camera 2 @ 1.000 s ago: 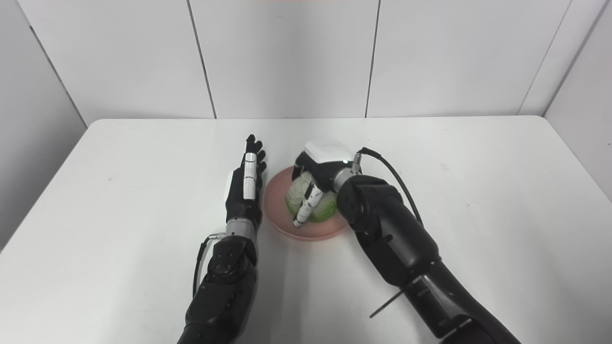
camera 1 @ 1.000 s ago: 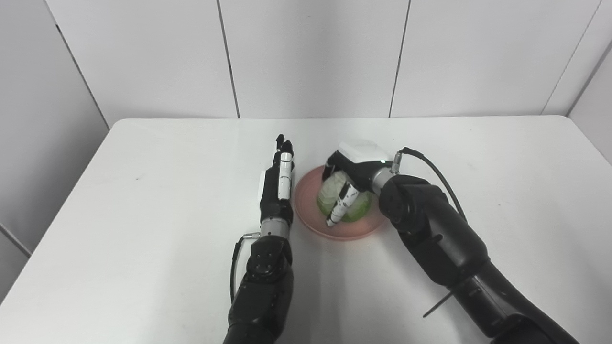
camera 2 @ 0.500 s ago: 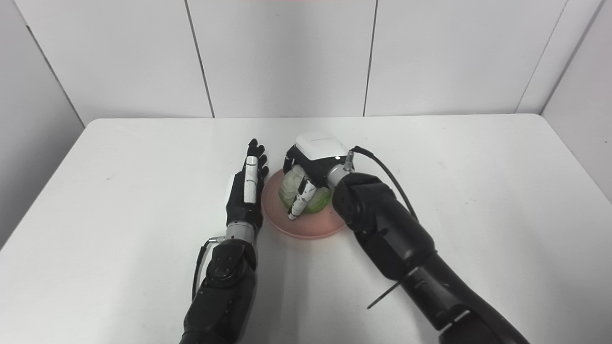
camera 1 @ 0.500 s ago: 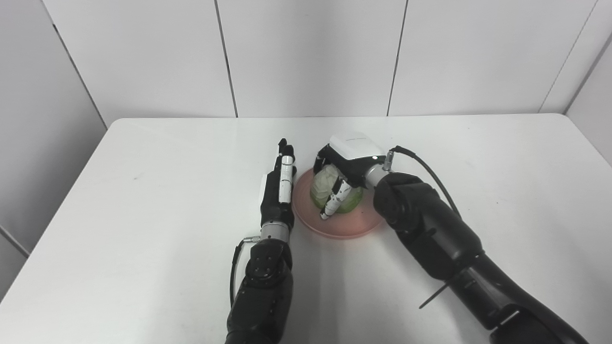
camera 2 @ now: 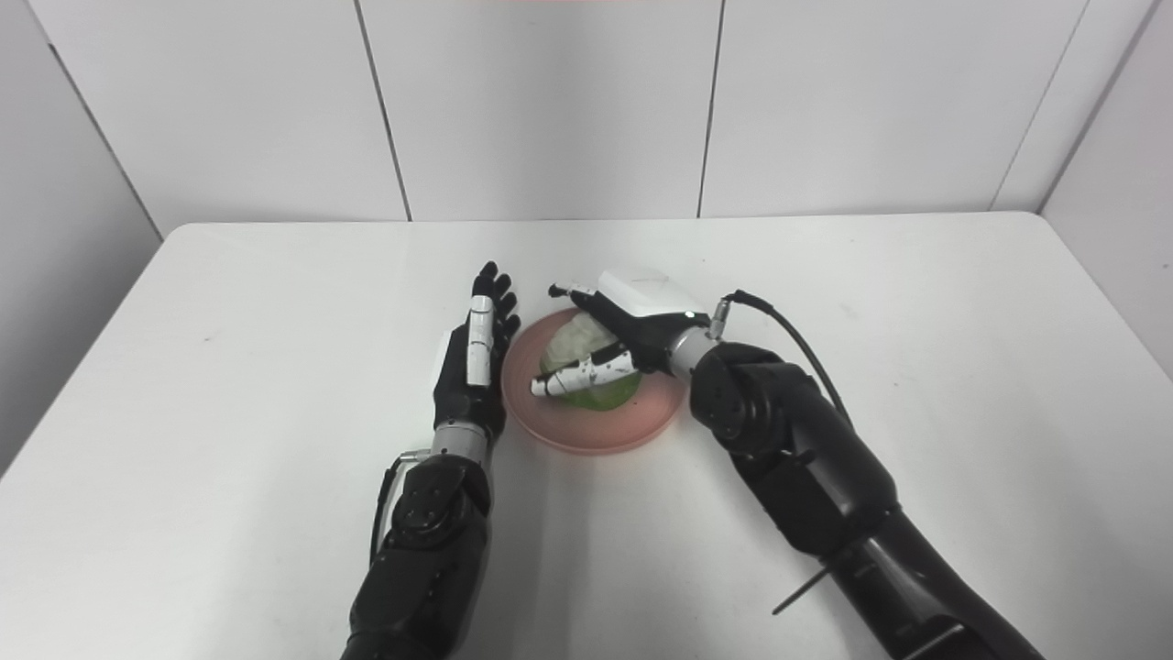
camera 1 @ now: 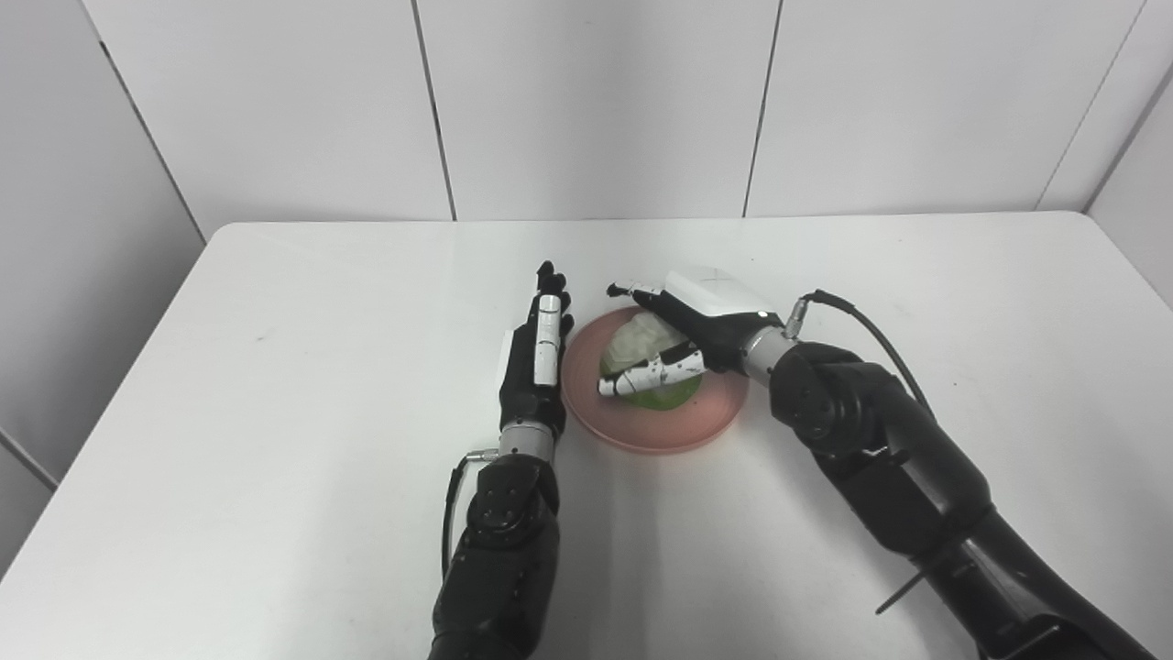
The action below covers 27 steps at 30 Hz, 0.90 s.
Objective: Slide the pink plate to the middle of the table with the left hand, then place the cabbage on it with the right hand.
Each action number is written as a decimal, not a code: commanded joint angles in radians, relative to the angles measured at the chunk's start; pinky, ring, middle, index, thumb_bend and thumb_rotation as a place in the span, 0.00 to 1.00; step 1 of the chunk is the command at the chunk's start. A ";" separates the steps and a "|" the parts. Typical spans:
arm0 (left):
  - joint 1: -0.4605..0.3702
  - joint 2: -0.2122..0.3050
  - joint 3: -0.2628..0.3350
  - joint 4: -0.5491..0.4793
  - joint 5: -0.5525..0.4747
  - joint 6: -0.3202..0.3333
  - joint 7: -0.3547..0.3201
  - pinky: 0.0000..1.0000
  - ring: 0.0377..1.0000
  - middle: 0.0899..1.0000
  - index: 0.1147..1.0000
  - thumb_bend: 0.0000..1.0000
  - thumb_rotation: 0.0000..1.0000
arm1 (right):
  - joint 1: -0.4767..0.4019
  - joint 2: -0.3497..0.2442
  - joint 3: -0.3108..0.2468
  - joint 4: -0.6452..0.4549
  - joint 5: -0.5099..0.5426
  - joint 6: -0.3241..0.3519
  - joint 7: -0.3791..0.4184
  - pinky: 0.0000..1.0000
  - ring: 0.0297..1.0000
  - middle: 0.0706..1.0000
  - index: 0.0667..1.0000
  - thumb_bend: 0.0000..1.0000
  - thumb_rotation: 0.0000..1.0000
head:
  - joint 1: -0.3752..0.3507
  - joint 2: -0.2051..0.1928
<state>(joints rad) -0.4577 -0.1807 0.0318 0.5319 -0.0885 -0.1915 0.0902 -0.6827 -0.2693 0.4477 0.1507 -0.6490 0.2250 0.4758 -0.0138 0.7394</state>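
Observation:
The pink plate [camera 1: 641, 431] lies near the middle of the white table, and the pale green cabbage [camera 1: 641, 346] rests on it. My right hand [camera 1: 683, 335] hovers just over the cabbage with its fingers spread apart, open, thumb stretched across the cabbage's front. My left hand [camera 1: 536, 353] stands flat and open right beside the plate's left rim, fingers pointing away from me; whether it touches the rim I cannot tell. In the right eye view the cabbage [camera 2: 577, 353] shows between the right hand's [camera 2: 623, 330] fingers and thumb.
The white table [camera 1: 275, 367] stretches wide on both sides, its far edge against a panelled white wall. A black cable [camera 1: 861, 321] loops off my right wrist above the table surface.
My right hand has opened off the cabbage, fingers spreading out flat, and its wrist has drawn back to the right. The cabbage stays on the plate. The left hand holds still.

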 commanded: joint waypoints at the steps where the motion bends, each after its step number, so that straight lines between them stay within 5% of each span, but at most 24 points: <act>1: -0.010 -0.007 0.000 -0.029 0.001 -0.007 0.001 1.00 1.00 1.00 1.00 0.69 1.00 | -0.031 -0.015 -0.053 -0.034 0.078 0.000 0.025 0.80 0.96 1.00 0.97 0.79 0.99 | -0.001 0.001; 8: -0.007 -0.004 -0.006 -0.045 0.015 0.023 0.008 1.00 1.00 0.99 1.00 0.69 1.00 | 0.027 -0.025 -0.151 -0.046 0.182 -0.041 -0.030 0.78 1.00 1.00 1.00 0.82 1.00 | -0.002 0.008; 17: -0.008 0.006 0.003 -0.034 0.001 -0.025 -0.010 1.00 1.00 0.99 1.00 0.74 1.00 | 0.145 0.090 -0.371 0.027 0.381 -0.182 -0.298 0.97 1.00 1.00 1.00 0.80 1.00 | -0.022 0.016; 21: -0.003 0.010 -0.001 -0.041 0.008 -0.026 -0.008 1.00 1.00 0.99 1.00 0.74 1.00 | 0.160 0.152 -0.468 0.079 0.562 -0.186 -0.292 1.00 1.00 1.00 1.00 0.77 1.00 | -0.028 0.018; 27: 0.000 0.015 0.001 -0.061 -0.008 -0.008 -0.022 1.00 1.00 0.99 1.00 0.75 1.00 | 0.171 0.186 -0.530 0.146 0.704 -0.231 -0.300 1.00 1.00 1.00 1.00 0.75 1.00 | -0.044 0.024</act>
<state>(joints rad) -0.4354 -0.1740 0.0342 0.4965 -0.0914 -0.1861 0.0853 -0.4778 -0.0856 -0.0707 0.3119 0.0244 0.0632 0.1822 -0.0582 0.7624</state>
